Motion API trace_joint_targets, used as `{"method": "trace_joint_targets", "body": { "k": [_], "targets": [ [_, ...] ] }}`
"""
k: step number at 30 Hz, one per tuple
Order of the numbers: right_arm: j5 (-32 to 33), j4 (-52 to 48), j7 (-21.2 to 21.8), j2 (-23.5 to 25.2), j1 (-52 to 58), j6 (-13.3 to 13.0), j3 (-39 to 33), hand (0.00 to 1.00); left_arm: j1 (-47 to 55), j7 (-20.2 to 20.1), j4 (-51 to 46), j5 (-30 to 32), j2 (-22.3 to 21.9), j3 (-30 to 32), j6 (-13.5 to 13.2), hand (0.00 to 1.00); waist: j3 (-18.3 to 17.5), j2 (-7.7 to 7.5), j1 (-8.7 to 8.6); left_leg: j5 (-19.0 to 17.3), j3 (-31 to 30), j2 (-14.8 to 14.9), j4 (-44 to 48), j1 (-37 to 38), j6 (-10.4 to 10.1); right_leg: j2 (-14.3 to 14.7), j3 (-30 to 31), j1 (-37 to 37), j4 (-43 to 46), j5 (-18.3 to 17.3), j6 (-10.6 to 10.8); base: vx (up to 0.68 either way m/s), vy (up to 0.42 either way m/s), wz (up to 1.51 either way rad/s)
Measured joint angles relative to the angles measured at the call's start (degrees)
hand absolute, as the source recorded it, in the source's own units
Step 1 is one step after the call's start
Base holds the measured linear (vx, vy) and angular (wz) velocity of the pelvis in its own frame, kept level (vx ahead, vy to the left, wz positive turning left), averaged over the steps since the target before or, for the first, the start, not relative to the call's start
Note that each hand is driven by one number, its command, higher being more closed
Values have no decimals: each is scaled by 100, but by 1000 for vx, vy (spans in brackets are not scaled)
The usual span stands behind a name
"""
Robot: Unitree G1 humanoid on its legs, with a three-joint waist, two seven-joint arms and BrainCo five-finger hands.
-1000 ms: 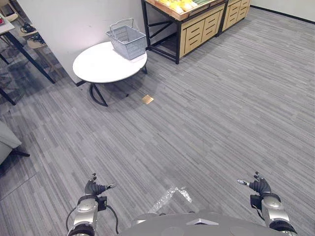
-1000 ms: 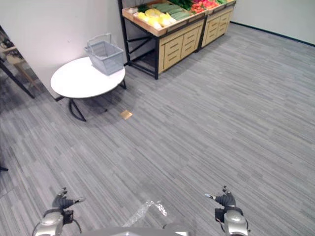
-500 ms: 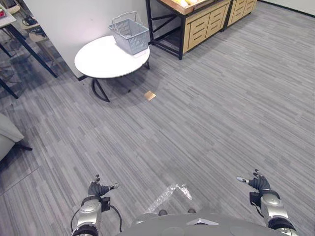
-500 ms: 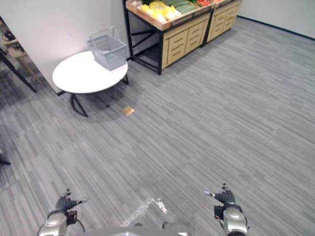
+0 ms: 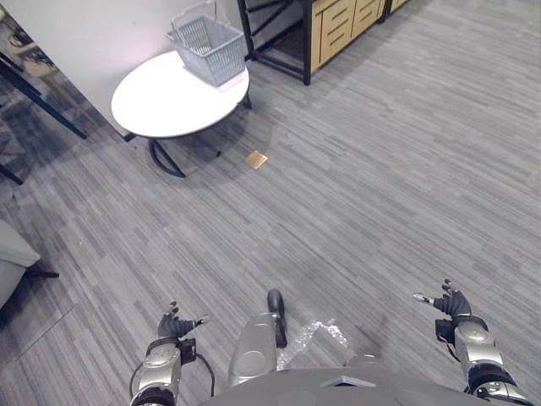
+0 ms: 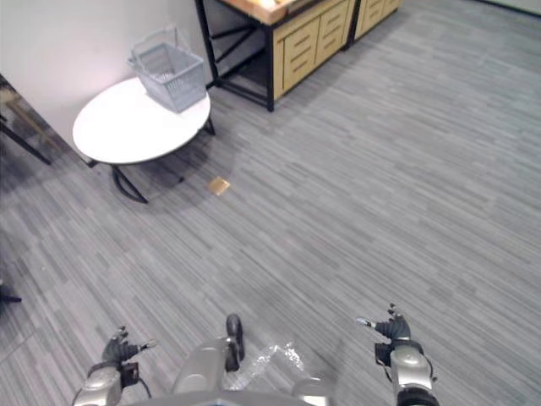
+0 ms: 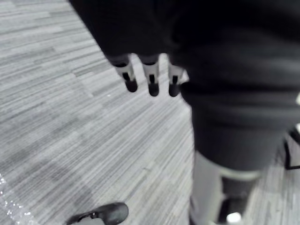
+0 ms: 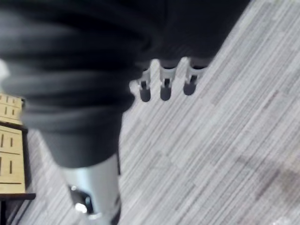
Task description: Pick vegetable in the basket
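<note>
Camera has tilted down; grey mesh basket (image 5: 205, 38) on round white desk (image 5: 161, 97) at eleven o'clock, left hand (image 5: 173, 326) and right hand (image 5: 454, 306) loosely spread, no vegetable picked yet.

From where I stand, both arms are smooth, rounded shells of silver-grey metal. The left arm (image 5: 155, 370) and the right arm (image 5: 475, 345) look alike, each meeting a black block at the wrist. The left hand (image 5: 173, 325) and the right hand (image 5: 452, 304) are small and dark across the back. Up close, the left hand's dark ribbed cover (image 7: 229, 70) is matt black, folded in broad soft ridges. Its silver fingers (image 7: 151, 80) are pale, each with a short dark slot above a rounded black tip. The right hand's ribbed cover (image 8: 70, 65) looks the same.
</note>
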Motion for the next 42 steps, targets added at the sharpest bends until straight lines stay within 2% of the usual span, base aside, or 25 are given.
{"method": "trace_joint_targets", "body": {
  "k": [2,3,4,6,7,9,11,13,15,17,19,21,22,23,24,25,28,31,33,34,35,37,40,41,42],
  "targets": [
    [-5,86,29,170,57,-1,-2,0,50,-25,-8,39,64,0,-2,0,1,-133,-22,-209,67,-125,-23,419,178,13,180,-272,1190,389,687,492,194,10],
    [-6,136,34,287,50,-1,2,0,111,-32,-37,66,121,-20,1,0,8,-188,-27,-412,52,-176,-99,801,216,91,267,-490,2033,922,1233,539,181,1],
    [-6,156,39,370,53,-2,17,0,128,-58,-57,104,188,-104,1,0,3,-207,-43,-537,-17,-203,-204,1104,227,195,260,-648,2684,1397,1246,639,183,11],
    [-11,224,48,461,45,0,49,0,129,-92,-97,112,258,-224,4,0,4,-204,-91,-721,-125,-230,-479,1733,244,244,-85,-1128,4002,1428,1202,499,67,24],
    [-11,215,49,465,43,-1,90,0,110,-93,-176,113,249,-356,2,0,8,-116,-213,-784,-330,-216,-780,2235,235,186,-631,-1573,4549,1177,1016,483,9,41],
    [-10,210,51,470,87,0,108,0,-8,-96,-173,112,280,-514,1,0,77,8,-379,-807,-613,-100,-1078,2742,201,238,-1081,-1958,4210,730,493,493,-62,74],
    [-4,206,52,472,159,0,101,0,-162,-94,-170,112,284,-511,0,0,97,21,-506,-842,-825,59,-1188,2978,145,373,-1183,-2314,3001,544,255,472,-183,88],
    [12,174,49,484,237,0,26,0,-314,-94,-167,110,296,-500,-5,0,99,25,-617,-988,-1084,300,-1247,3087,-64,448,-1149,-2530,1200,787,209,481,-268,91],
    [78,173,35,527,275,1,-33,0,-399,-93,-121,112,353,-430,-9,0,97,-160,-636,-1317,-1269,473,-1422,3410,-403,231,-1074,-2600,-904,1895,373,580,-396,59],
    [109,144,28,536,238,1,-212,0,-454,-105,165,134,276,-419,-2,0,161,-76,-632,-1466,-1364,693,-1404,3672,-525,409,-1226,-2660,-324,2437,420,577,-412,21],
    [104,-63,26,535,169,6,-284,0,-443,-134,257,275,212,-405,-1,0,222,87,-588,-1228,-1428,822,-1089,3647,-533,552,-1258,-2778,303,1895,167,530,-350,5],
    [33,-542,34,541,246,28,-219,0,-356,-139,237,284,146,-257,-13,0,174,294,-567,-1015,-1717,994,-144,3401,-766,656,-1462,-2547,558,1454,-16,436,-240,18],
    [-81,-853,26,545,309,76,-121,0,-293,-134,202,280,116,-157,-23,0,182,321,-552,-748,-1824,1003,617,3143,-1013,683,-1510,-2340,554,1312,-55,442,-241,15],
    [-256,-1295,7,524,352,90,43,0,-140,-127,99,271,23,-79,-23,0,202,359,-524,-38,-1841,1031,1736,2718,-1325,727,-1518,-1946,369,1189,-137,430,-203,7],
    [-306,-1505,-12,513,353,90,127,0,-66,-127,39,269,-39,-88,-23,0,228,360,-502,301,-1820,1088,2300,2505,-1411,766,-1529,-1689,180,1158,-184,534,-151,-1],
    [-694,-1957,-209,480,244,76,290,0,240,-121,-124,246,-217,-126,-27,0,271,464,-390,69,-1444,1389,3890,1774,-1198,869,-1604,-939,-330,1140,-342,451,-68,-1],
    [-932,-2029,-421,451,-108,67,483,0,430,-94,-316,197,-294,-173,-34,0,286,376,-137,-464,-750,1465,4256,1039,-747,804,-1602,-207,-855,1043,-395,437,-50,1],
    [-1148,-2038,-509,288,-745,65,732,0,659,-85,-496,28,-325,-162,-35,0,289,260,123,-850,-39,1047,2507,456,-726,529,-1631,305,-1149,977,-199,430,76,-2],
    [-1281,-2085,-566,131,-1138,73,729,0,754,-82,-500,-4,-449,-154,-53,0,265,273,171,-215,559,604,274,385,-462,321,-1824,631,-1273,737,82,590,198,38],
    [-1343,-2086,-617,80,-1237,74,736,0,791,-81,-485,-7,-476,-153,-51,0,268,265,200,333,696,508,-102,401,-94,266,-1885,728,-1293,655,151,435,173,58],
    [-1371,-2065,-666,59,-1469,92,753,0,755,-76,-480,-7,-501,-100,-46,0,247,75,321,473,833,107,-492,686,354,40,-1950,871,-1328,603,192,521,202,70],
    [-1370,-1916,-790,-86,-2034,105,770,0,723,-77,-496,-4,-603,-106,-63,0,244,61,312,325,693,42,-307,543,474,74,-1919,917,-1400,1010,129,553,251,68],
    [-1596,-1887,-878,-180,-2682,120,1082,0,835,-69,-264,-3,-656,70,-41,0,235,5,583,65,674,-70,-429,1042,604,38,-1620,947,-616,1389,288,412,188,31],
    [-1754,-1912,-881,-157,-2846,113,1221,0,961,-66,-241,-2,-667,74,-28,0,226,-13,644,-76,547,-210,-782,1468,536,-2,-1560,716,321,1399,369,321,111,40],
    [-1860,-1913,-910,-92,-2954,112,1350,0,1022,-58,-202,-1,-639,76,-23,0,236,-82,661,-108,444,-335,-990,1719,512,-103,-1471,377,1319,1523,730,365,75,55]
  ]
}}
